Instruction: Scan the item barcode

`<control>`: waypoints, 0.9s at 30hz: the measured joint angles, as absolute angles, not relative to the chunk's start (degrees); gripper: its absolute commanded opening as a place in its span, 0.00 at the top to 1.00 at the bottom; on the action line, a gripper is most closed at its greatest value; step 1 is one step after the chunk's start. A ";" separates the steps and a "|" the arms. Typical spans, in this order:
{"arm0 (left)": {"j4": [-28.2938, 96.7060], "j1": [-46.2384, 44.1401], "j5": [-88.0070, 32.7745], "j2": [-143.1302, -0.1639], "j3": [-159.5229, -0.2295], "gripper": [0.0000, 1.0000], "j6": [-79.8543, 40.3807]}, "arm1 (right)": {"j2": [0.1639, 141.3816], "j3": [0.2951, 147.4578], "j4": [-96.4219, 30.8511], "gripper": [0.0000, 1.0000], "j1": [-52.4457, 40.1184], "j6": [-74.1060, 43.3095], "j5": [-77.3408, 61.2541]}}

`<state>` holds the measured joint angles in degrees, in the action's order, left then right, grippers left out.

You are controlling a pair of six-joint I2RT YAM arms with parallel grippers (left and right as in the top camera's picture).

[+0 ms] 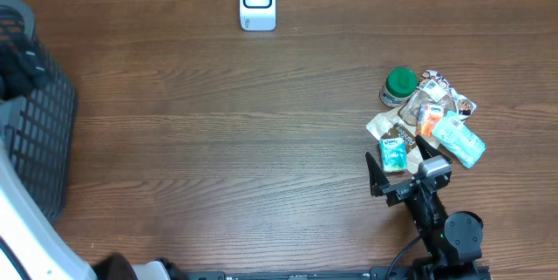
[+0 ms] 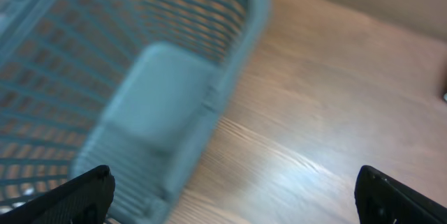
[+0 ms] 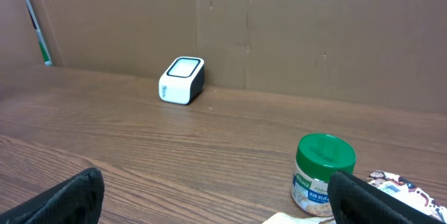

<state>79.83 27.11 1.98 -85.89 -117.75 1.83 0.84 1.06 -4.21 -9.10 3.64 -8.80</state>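
The right hand [image 1: 399,165], spread and empty, sits at the pile [image 1: 427,119] by the bench's [image 1: 218,140] right edge; the left hand [image 2: 234,197], also spread, faces the basket [image 2: 140,63]; scanner [image 1: 257,1] at far edge.

Bare and passable across the whole middle of the brown wood-grain table [image 1: 218,140], from the left side to the right-hand clutter. Blocked at far left by a tall grey plastic lattice basket [image 1: 39,132], close ahead in the left wrist view. Blocked at the back by a small white box-shaped scanner [image 1: 257,1], just before a brown cardboard wall [image 3: 279,28]. Crowded at right by a heap of small snack packets [image 1: 436,123] touching a green-lidded clear jar [image 1: 400,85]. Open wood between jar and scanner.
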 measured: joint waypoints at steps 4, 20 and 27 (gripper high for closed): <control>79.83 20.60 1.96 -78.11 -106.08 0.00 1.83 | 0.84 1.06 -4.21 0.00 -9.10 3.64 -8.80; 37.80 1.37 1.67 -42.96 -54.59 0.01 2.04 | 0.73 1.06 -4.19 0.00 -9.10 3.62 -8.82; 11.94 1.08 0.23 -27.68 -30.06 0.00 2.02 | 0.73 1.06 -4.16 0.00 -9.10 3.64 -8.82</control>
<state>11.94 1.08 0.23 -27.68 -30.06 2.02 0.73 1.06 -4.16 -9.10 3.64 -8.82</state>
